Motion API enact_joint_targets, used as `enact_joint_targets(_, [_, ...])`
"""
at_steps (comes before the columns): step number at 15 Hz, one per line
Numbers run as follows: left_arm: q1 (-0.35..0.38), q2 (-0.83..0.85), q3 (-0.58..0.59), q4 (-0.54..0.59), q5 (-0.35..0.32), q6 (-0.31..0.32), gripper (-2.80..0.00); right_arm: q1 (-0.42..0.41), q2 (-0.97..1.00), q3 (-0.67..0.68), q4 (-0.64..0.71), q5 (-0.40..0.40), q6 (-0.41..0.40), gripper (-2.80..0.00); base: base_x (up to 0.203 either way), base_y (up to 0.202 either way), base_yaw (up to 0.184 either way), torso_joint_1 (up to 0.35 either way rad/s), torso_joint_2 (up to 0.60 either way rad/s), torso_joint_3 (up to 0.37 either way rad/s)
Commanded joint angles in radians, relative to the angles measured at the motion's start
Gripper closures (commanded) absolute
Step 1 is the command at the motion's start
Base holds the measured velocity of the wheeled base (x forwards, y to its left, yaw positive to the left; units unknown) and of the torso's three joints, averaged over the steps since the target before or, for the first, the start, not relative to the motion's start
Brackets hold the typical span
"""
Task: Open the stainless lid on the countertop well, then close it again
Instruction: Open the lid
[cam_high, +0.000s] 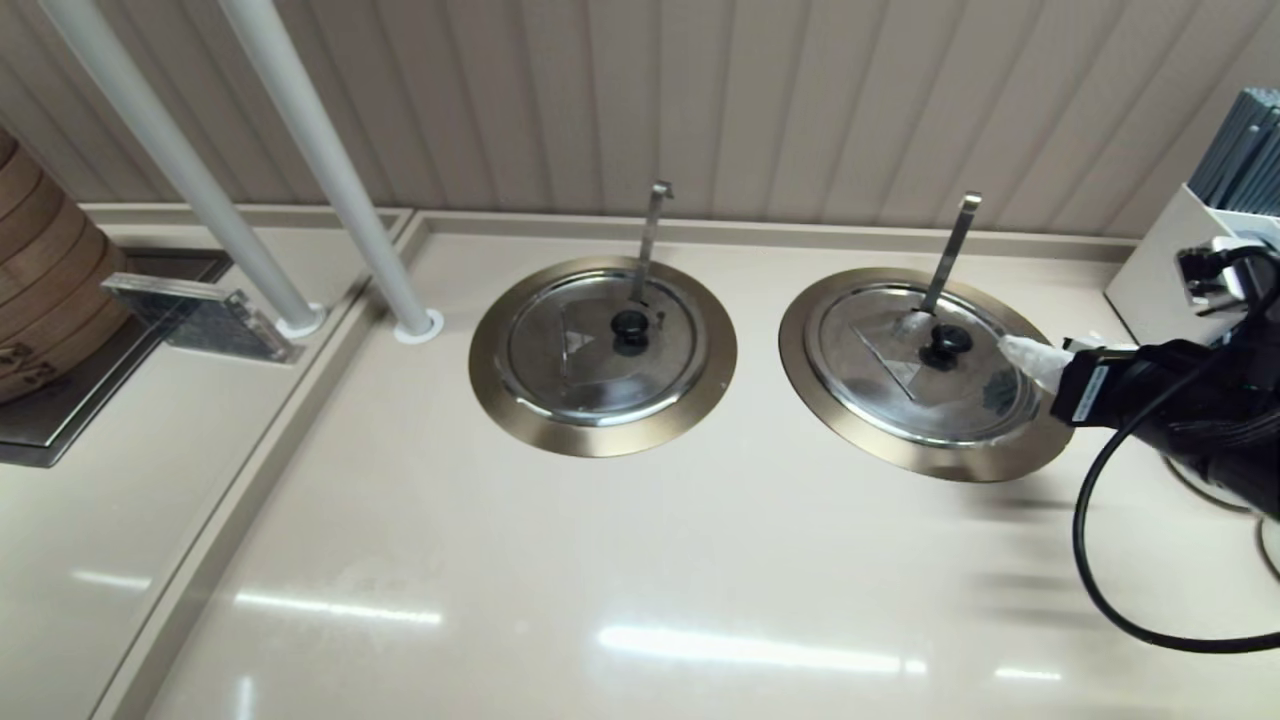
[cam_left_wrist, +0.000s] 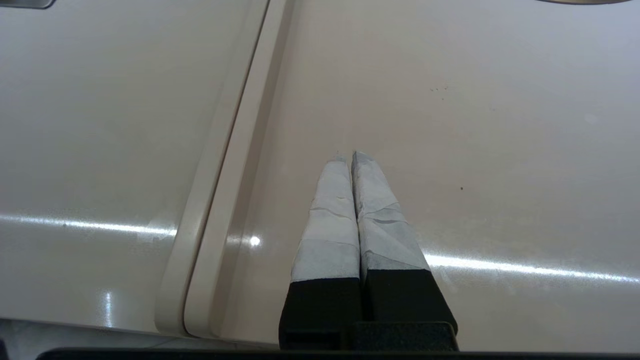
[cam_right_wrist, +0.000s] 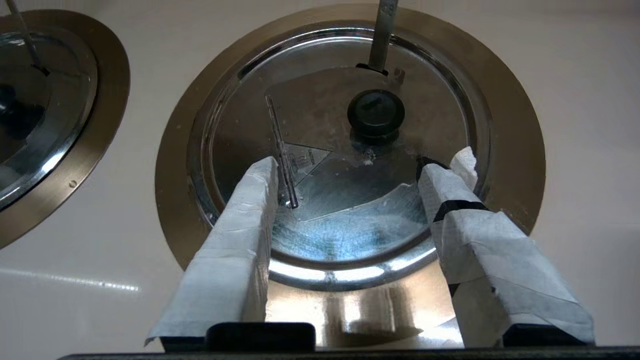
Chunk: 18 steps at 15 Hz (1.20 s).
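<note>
The stainless lid (cam_right_wrist: 345, 165) is lying flat on the countertop well (cam_right_wrist: 515, 150), nothing visibly opened; the right gripper (cam_right_wrist: 350, 175), fingers wide, is hovering with the black knob (cam_right_wrist: 375, 112) just ahead; both steps are seemingly remaining.

Two round wells are set in the counter (cam_high: 640, 560), each with its own lid: the stainless lid (cam_high: 925, 375) on the right, its twin lid (cam_high: 600, 350) on the left. Two steel utensil handles, two black knobs, two white poles, two pincers.
</note>
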Motion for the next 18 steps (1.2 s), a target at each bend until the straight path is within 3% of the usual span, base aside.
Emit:
enact_joint_targets(1, [0.000,0.001,0.000,0.000,0.000,0.000,0.00,0.005,0.111,0.070,-0.221,0.000,-0.002,-2.80,0.000,0.000,0.000,0.000,0.00,0.000])
enact_joint_targets(4, [0.000,0.001,0.000,0.000,0.000,0.000,0.00,-0.004,0.193,0.130,-0.394,-0.034,-0.003,-2.80,0.000,0.000,0.000,0.000,0.00,0.000])
enact_joint_targets(8, [0.000,0.001,0.000,0.000,0.000,0.000,0.00,-0.006,0.304,0.089,-0.563,-0.075,-0.006,-2.80,0.000,0.000,0.000,0.000,0.00,0.000])
enact_joint_targets(13, [0.000,0.001,0.000,0.000,0.000,0.000,0.00,-0.003,0.484,-0.034,-0.635,-0.098,-0.110,-2.80,0.000,0.000,0.000,0.000,0.00,0.000])
enact_joint_targets(18, [0.000,0.001,0.000,0.000,0.000,0.000,0.00,-0.001,0.557,-0.072,-0.648,-0.102,-0.110,-2.80,0.000,0.000,0.000,0.000,0.00,0.000])
